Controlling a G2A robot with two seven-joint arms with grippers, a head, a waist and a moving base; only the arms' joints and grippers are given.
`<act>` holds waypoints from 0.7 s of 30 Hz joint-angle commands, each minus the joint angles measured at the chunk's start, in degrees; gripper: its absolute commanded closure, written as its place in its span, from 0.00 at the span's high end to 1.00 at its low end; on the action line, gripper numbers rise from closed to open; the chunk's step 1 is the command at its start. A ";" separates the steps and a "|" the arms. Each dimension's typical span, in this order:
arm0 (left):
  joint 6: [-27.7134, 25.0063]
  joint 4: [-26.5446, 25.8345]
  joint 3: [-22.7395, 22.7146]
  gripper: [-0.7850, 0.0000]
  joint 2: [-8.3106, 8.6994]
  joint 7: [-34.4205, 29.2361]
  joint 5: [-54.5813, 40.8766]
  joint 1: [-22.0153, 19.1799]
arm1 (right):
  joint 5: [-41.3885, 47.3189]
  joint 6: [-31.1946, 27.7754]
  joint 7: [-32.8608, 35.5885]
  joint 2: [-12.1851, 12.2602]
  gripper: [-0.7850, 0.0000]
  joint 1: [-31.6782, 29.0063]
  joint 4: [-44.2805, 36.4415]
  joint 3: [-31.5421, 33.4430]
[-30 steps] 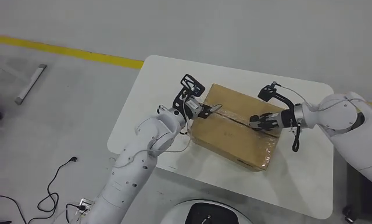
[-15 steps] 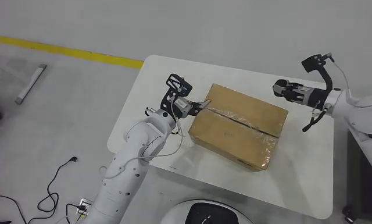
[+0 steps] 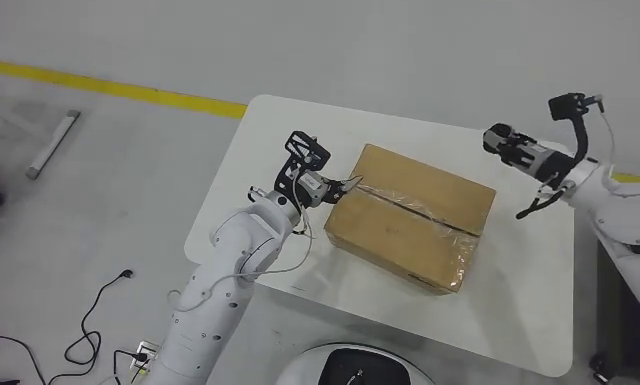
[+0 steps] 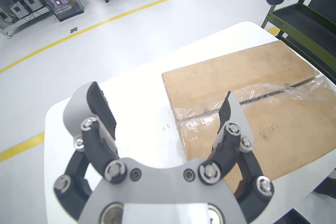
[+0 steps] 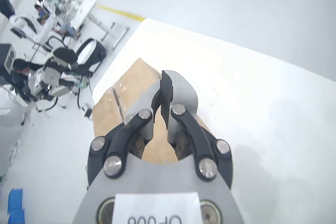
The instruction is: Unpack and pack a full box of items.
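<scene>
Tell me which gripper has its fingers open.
The left gripper, near the box: its fingers are spread wide apart, while the right gripper's are shut.

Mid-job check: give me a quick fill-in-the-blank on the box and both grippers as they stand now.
The cardboard box has its top flaps ____ and taped.
On the left gripper, near the box, the fingers are ____.
On the right gripper, the fingers are ____, gripping nothing.
Missing words: closed; open; shut.
</scene>
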 commanded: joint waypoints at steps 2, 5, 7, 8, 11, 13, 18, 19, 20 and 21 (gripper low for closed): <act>0.00 0.00 0.00 1.00 0.00 0.00 0.00 0.00 | -1.46 4.56 -17.99 0.42 0.00 -7.50 -0.69 5.94; 0.00 0.00 0.00 1.00 0.00 0.00 0.00 0.00 | -4.05 12.29 -28.20 0.94 0.00 -16.97 -5.12 11.70; 0.00 0.00 0.00 1.00 0.00 0.00 0.00 0.00 | -7.35 19.27 -32.77 1.27 0.00 -24.22 -10.22 15.97; 0.00 0.00 0.00 1.00 0.00 0.00 0.00 0.00 | -8.30 23.14 -34.07 1.35 0.00 -27.99 -13.09 18.28; 0.00 0.00 0.00 1.00 0.00 0.00 0.00 0.00 | -11.58 33.66 -34.68 1.31 0.00 -39.49 -20.82 25.18; 0.00 0.00 0.00 1.00 0.00 0.00 0.00 0.00 | -15.62 38.07 -34.51 1.07 0.00 -46.40 -26.36 29.25; 0.51 -0.01 -0.18 1.00 0.02 0.10 0.00 0.34 | -18.20 40.40 -33.12 -0.51 0.00 -59.13 -34.01 38.21; 1.43 -0.34 -0.49 1.00 0.10 0.08 0.80 0.71 | -19.32 39.84 -32.60 -0.80 0.00 -60.99 -34.70 39.84; 2.99 -0.68 -0.95 1.00 0.18 0.15 1.96 1.06 | -20.12 39.25 -31.98 -1.11 0.00 -62.65 -35.17 41.41; 4.57 -1.10 -1.19 1.00 0.23 0.21 3.32 1.50 | -20.75 38.72 -31.45 -1.44 0.00 -64.12 -35.54 42.96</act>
